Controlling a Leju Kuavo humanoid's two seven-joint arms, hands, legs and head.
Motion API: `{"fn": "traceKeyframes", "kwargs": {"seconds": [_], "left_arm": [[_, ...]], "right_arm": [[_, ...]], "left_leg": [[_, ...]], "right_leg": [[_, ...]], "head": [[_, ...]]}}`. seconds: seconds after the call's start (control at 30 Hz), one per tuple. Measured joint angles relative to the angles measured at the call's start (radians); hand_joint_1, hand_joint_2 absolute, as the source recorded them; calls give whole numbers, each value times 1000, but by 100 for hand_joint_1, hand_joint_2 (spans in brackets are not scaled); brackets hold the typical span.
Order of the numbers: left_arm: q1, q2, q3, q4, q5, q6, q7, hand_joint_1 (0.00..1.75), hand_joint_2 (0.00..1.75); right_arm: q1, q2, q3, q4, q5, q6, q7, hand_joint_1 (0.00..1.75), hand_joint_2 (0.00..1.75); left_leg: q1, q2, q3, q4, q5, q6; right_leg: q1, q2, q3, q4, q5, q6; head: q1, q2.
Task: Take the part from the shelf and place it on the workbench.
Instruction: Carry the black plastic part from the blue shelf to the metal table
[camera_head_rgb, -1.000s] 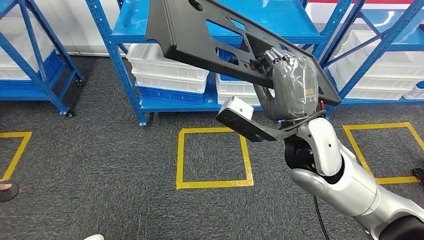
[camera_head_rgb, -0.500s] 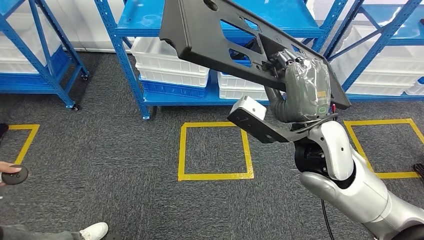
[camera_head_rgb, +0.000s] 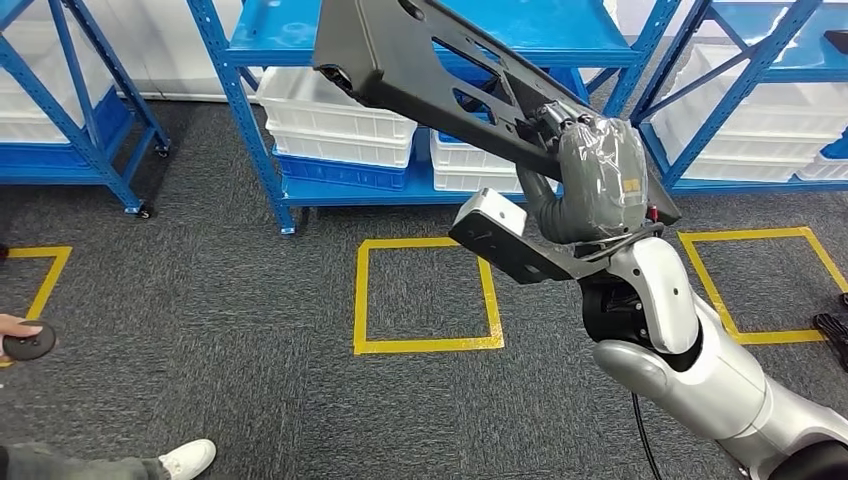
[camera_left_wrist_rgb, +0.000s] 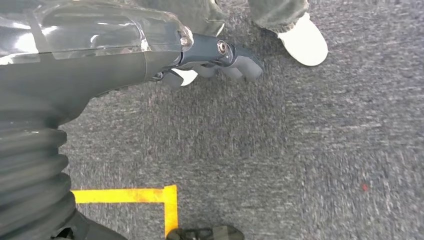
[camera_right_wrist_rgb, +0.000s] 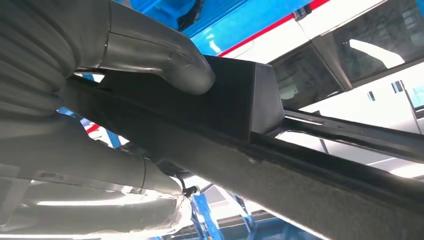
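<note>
Right hand (camera_head_rgb: 597, 178) still grips part (camera_head_rgb: 420, 60); part apparently tilted steeper.

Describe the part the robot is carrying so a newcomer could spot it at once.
Look in front of the blue shelving, above the carpet. The right hand grips a long, flat black panel, tilted and held in the air. Unlike the white bins behind it, it is dark and pierced with cutouts.
</note>
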Motion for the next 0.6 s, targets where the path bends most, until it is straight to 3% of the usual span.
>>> {"fn": "traceKeyframes", "kwargs": {"seconds": [0.07, 0.13, 0.17, 0.2, 0.23, 0.3, 0.37, 0.5, 0.57, 0.6], "left_arm": [[-1, 1, 0, 0, 0, 0, 0, 0, 175], [0, 2, 0, 0, 0, 0, 0, 0, 175], [0, 2, 0, 0, 0, 0, 0, 0, 175], [1, 2, 0, 0, 0, 0, 0, 0, 175], [1, 2, 0, 0, -1, 0, 0, 0, 175], [0, 1, 0, 0, -3, 0, 0, 0, 175], [0, 1, 0, 0, -6, 0, -1, 0, 175], [1, 0, 0, 0, -10, 0, 0, 0, 175], [0, -1, 0, 0, -13, 0, 1, 0, 175], [0, -1, 0, 0, -15, -1, 3, 0, 175]], "right_arm": [[-1, -2, -2, -1, 0, 0, 0, 175, 175], [3, -3, -3, -1, 0, 0, 0, 175, 175], [6, -3, -3, -1, 0, 0, 0, 175, 175], [9, -3, -3, -1, 0, 0, 0, 175, 175], [11, -3, -3, -2, 0, 1, 0, 175, 175], [12, -6, -8, -4, -2, 3, 0, 175, 175], [11, -9, -16, -7, -6, 8, 0, 175, 175], [15, -10, -25, -11, -8, 14, 0, 175, 175], [18, -11, -31, -15, -8, 14, 0, 175, 175], [21, -10, -35, -16, -8, 15, 0, 175, 175]], "left_leg": [[2, 0, -3, -4, 6, 10], [0, 1, -8, -4, 8, 14], [0, 1, -9, -4, 9, 15], [-1, 1, -10, -4, 9, 16], [-1, 2, -10, -4, 10, 16], [-2, 5, -8, -4, 11, 14], [-5, 11, -10, -2, 13, 9], [-6, 30, -20, 4, 9, -9], [-4, 12, -44, 64, -35, -16], [-3, 2, -71, 126, -68, -18]], "right_leg": [[-4, 3, -34, 75, -48, 11], [-7, 4, -94, 209, -112, 19], [-8, 4, -117, 260, -127, 21], [-8, 4, -125, 278, -123, 21], [-8, 4, -115, 257, -100, 20], [-7, -5, -54, 127, -27, 15], [-2, -19, -7, 18, 10, 8], [2, -3, -5, -15, 21, -16], [-2, 9, -4, -22, 30, -28], [-1, 15, -5, -22, 32, -30]], "head": [[6, 0], [12, 0], [15, 0], [18, 0], [21, 0], [27, 0], [30, 0], [25, 0], [17, 0], [12, 0]]}}
